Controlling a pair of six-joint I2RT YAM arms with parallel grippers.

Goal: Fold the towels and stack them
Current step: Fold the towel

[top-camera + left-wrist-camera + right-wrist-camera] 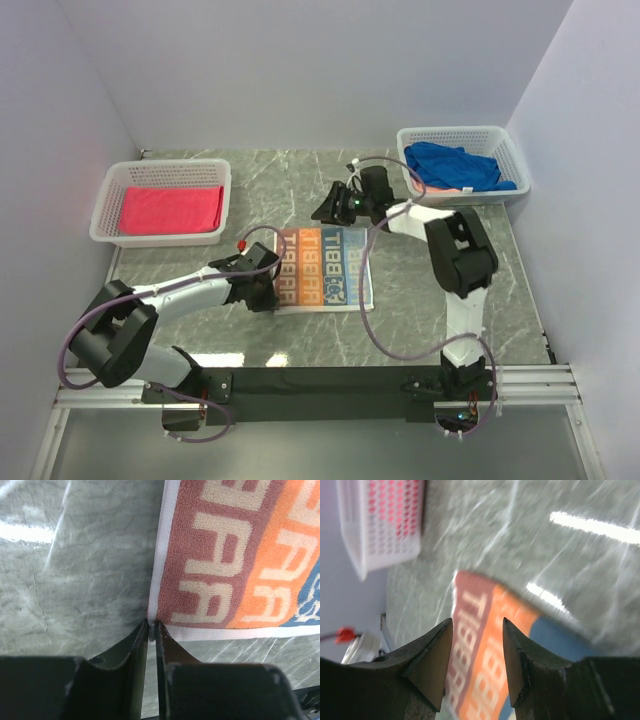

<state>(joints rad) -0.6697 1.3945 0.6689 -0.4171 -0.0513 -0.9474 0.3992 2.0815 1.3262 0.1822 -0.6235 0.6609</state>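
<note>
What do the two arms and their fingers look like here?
Both arms have black joint housings joined by white links. The left arm carries a red tag near its wrist; greyish cables loop off both. The right arm's fingers are dark, tapered wedges.

You have a green, marble-patterned worktop (pixel 300 185), with glare streaks along its near edge. One printed towel (pixel 325 265) lies flat on it near the middle, showing rust, orange and blue bands with block letters. The left basket (pixel 160 238) and the right basket (pixel 470 196), both white mesh, stand towards the far corners, well apart from the printed towel.
</note>
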